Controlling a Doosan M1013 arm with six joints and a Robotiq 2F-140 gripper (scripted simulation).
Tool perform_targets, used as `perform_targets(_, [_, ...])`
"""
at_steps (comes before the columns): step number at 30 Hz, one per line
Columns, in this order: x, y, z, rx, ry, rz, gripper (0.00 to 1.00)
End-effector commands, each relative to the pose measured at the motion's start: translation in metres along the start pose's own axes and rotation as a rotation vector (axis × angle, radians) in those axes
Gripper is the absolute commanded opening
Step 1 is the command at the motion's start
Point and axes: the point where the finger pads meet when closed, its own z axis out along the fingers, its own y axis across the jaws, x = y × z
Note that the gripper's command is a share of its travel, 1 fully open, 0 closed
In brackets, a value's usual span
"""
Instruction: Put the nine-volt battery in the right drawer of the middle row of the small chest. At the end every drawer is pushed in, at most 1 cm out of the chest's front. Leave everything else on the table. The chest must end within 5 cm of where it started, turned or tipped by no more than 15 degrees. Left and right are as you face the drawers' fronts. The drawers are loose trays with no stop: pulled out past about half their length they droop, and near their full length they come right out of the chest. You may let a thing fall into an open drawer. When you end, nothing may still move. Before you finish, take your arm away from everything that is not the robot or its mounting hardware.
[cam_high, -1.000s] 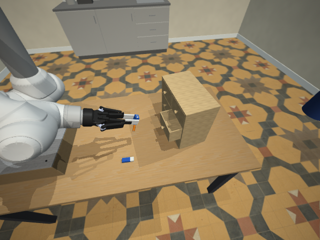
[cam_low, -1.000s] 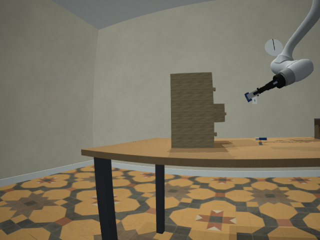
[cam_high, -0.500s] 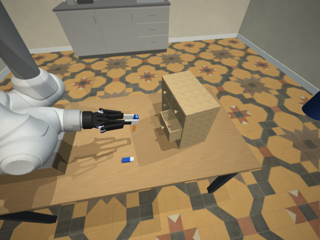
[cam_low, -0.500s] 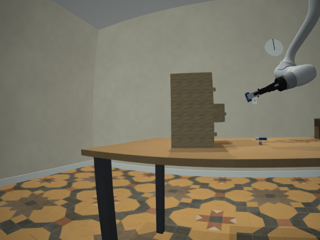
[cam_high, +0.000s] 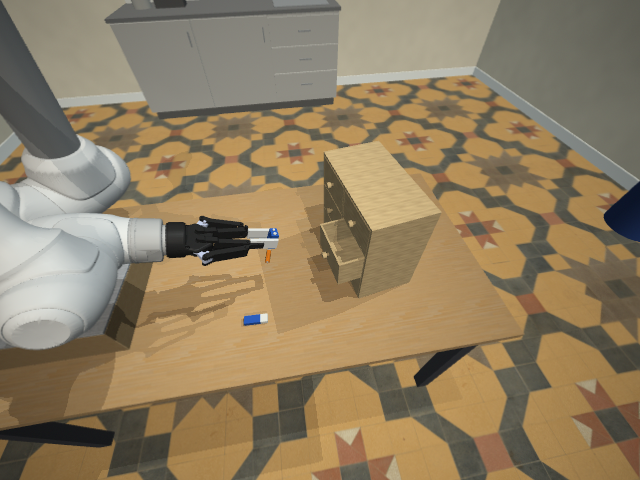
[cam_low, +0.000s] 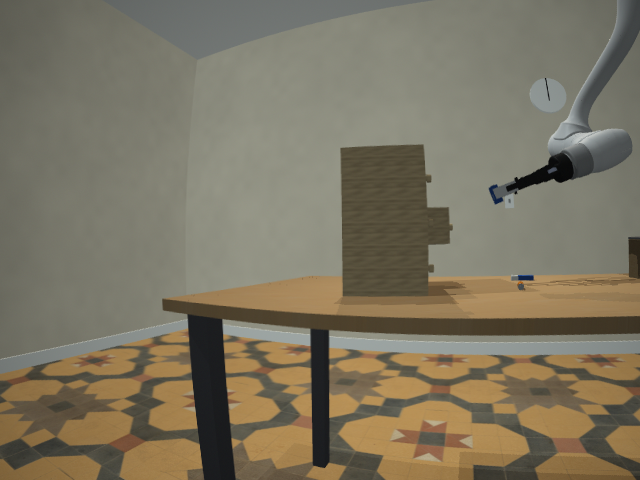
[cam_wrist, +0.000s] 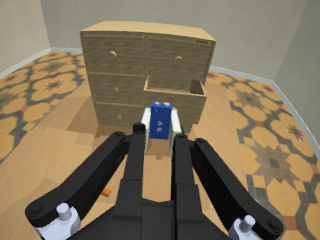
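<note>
You will find no readable text, label, brand name or number in any of the three views, apart from the print on the battery. The blue-and-white block-shaped battery (cam_wrist: 159, 120) carries a pale "9V" on its blue face in the wrist view, printed sideways. The round pale wall disc (cam_low: 547, 95) in the exterior view shows a single dark line and no numerals.
</note>
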Motion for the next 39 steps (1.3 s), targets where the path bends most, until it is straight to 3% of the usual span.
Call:
perform_targets(1, [0.001, 0.000, 0.002, 0.000, 0.000, 0.000, 0.14])
perform_targets(23, [0.013, 0.000, 0.036, 0.000, 0.000, 0.000, 0.14])
perform_targets(39, [0.033, 0.000, 0.091, 0.000, 0.000, 0.000, 0.14])
